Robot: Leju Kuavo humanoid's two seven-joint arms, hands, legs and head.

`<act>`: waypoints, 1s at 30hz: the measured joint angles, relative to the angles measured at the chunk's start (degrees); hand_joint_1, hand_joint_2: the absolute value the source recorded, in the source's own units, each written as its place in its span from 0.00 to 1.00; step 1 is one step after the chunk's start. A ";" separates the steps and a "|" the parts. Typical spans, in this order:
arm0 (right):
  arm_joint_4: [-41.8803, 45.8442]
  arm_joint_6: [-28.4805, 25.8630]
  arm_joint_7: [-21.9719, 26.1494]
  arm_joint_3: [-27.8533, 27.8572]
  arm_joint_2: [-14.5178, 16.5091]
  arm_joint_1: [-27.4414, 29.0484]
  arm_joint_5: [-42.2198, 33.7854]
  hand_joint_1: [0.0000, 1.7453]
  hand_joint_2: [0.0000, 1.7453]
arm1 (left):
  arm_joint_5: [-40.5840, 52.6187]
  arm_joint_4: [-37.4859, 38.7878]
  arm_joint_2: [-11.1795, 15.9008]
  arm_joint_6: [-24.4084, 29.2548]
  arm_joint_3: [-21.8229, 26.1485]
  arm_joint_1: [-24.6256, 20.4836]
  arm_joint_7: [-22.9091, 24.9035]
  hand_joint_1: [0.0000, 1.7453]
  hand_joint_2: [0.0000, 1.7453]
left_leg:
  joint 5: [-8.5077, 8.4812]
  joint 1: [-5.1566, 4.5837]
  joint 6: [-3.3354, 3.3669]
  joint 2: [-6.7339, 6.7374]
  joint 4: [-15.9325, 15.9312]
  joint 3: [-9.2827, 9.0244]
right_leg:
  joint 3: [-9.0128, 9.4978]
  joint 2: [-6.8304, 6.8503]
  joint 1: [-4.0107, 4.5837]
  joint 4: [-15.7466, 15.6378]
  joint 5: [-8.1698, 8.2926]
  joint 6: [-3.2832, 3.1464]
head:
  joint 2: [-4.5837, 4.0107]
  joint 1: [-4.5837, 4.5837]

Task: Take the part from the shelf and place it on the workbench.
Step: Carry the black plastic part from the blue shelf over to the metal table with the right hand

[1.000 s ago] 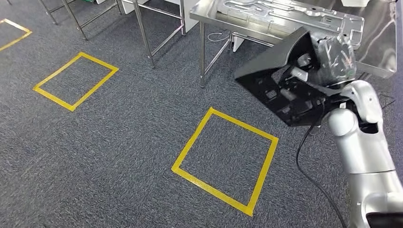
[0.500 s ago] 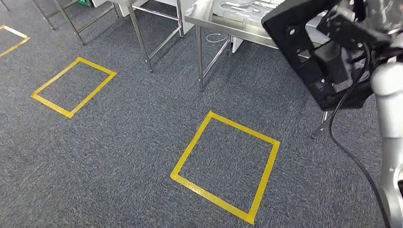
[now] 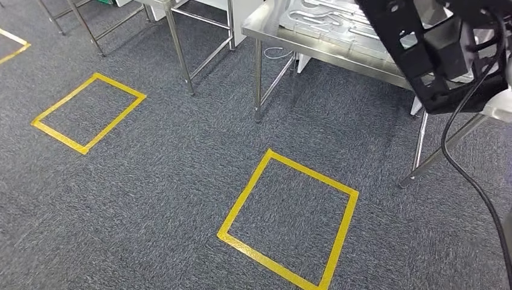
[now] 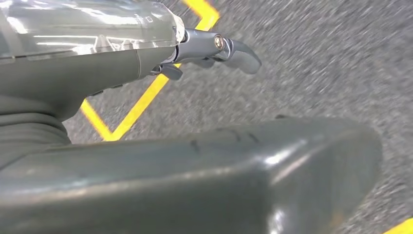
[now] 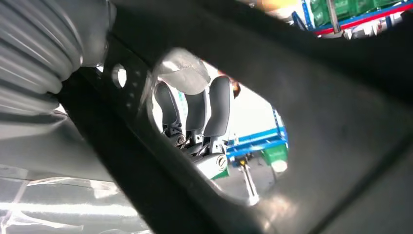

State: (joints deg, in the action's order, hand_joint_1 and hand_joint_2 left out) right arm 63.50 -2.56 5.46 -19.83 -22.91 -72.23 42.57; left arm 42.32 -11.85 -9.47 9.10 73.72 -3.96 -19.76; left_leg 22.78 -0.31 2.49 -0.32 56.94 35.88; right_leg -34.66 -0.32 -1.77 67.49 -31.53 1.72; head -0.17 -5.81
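Observation:
A black plastic part (image 3: 441, 51) with holes and ribs hangs tilted at the upper right of the head view, over the near edge of the steel workbench (image 3: 314, 45). My right hand (image 5: 195, 117) holds it, with dark fingers (image 5: 219, 105) curled through an opening in the part (image 5: 302, 97); in the head view the part hides the hand. My left hand (image 4: 146, 53) hangs over the carpet with its fingers (image 4: 234, 46) stretched out and nothing in it.
A pressed silver metal panel (image 3: 326, 15) lies on the workbench. The bench legs (image 3: 258, 78) and another steel frame (image 3: 178, 48) stand on grey carpet. Yellow tape squares (image 3: 290, 217) (image 3: 90, 112) mark the floor. A black cable (image 3: 465, 163) hangs from my right arm.
My right arm has lifted the black part up and to the right, from in front of the bench to over its near edge. The view has shifted slightly.

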 joint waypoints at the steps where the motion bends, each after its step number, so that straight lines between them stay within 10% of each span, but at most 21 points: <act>1: -0.21 0.01 0.02 -0.07 -0.21 -0.08 -0.04 1.00 1.00 | 0.03 0.00 0.03 -0.02 -0.02 -0.05 0.00 0.00 0.00 | 0.37 -0.08 0.23 -0.02 -0.01 -0.37 | -2.45 -0.01 0.10 3.56 -1.52 -0.04 | 0.00 -0.01; 4: -0.83 0.01 0.01 -0.29 -0.57 0.03 -0.07 1.00 1.00 | 0.06 0.01 0.04 -0.06 -0.09 -0.03 0.02 0.00 0.00 | 1.75 -0.30 0.41 -0.14 0.14 -1.88 | -6.34 0.00 0.29 5.81 -2.27 0.17 | 0.00 -0.01; 8: -1.21 0.20 -0.18 -0.42 -1.24 -0.54 -0.68 1.00 1.00 | -0.02 0.01 0.00 -0.11 -0.15 -0.03 0.07 0.00 0.00 | 3.97 -0.46 -0.15 -0.34 0.85 -3.85 | -3.58 0.20 0.67 -7.04 7.37 -0.48 | 0.00 0.00; 12: -1.47 1.09 -0.34 -0.58 -2.21 -1.78 -2.48 1.00 1.00 | -0.52 0.01 0.07 0.00 -0.13 -0.14 0.18 0.00 0.00 | 4.99 -0.63 -1.30 -0.37 2.01 -4.10 | -2.65 -0.09 0.69 -8.74 7.67 -1.48 | 0.00 -0.08; 18: -1.96 1.47 -0.47 -0.98 -2.43 -3.34 -4.54 1.00 1.00 | -1.37 0.02 0.11 0.17 0.10 -0.22 0.08 0.00 0.00 | 9.78 0.77 -3.40 -0.03 17.23 5.22 | -0.04 -1.20 0.12 -8.99 5.74 -2.16 | 0.00 -0.09; 23: -2.39 -0.50 -1.51 -1.33 -2.50 -3.42 -4.89 1.00 1.00 | -1.46 0.01 0.14 0.10 0.39 -0.17 -0.08 0.00 0.00 | 0.58 0.77 -2.93 -0.06 3.75 2.20 | 2.65 -1.99 -0.24 -9.19 3.62 -1.18 | 0.00 -0.10; 28: -2.67 -0.98 -2.23 -1.36 -3.24 -3.37 -5.27 1.00 1.00 | -0.27 0.03 0.21 -0.08 0.28 -0.18 -0.02 0.00 0.00 | 1.02 0.20 -0.75 0.02 0.42 -0.17 | 3.08 -1.75 -0.33 -8.07 3.25 0.59 | 0.00 -0.08; 30: -2.64 -1.04 -2.32 -1.35 -3.62 -3.44 -5.48 1.00 1.00 | 0.34 0.02 0.27 -0.31 0.14 -0.23 0.20 0.00 0.00 | 1.43 0.22 -0.05 -0.04 -0.13 -1.39 | 0.37 -0.83 -0.32 -3.23 1.93 0.73 | 0.00 -0.04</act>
State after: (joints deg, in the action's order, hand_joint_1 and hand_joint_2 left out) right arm 60.87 -3.60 3.14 -21.18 -26.53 -75.67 37.09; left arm 42.66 -11.83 -9.20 8.79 73.87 -4.19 -19.56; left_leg 24.21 -0.09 2.45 -0.36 56.82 34.48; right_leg -34.29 -1.14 -2.09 64.26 -29.59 2.45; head -0.17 -5.85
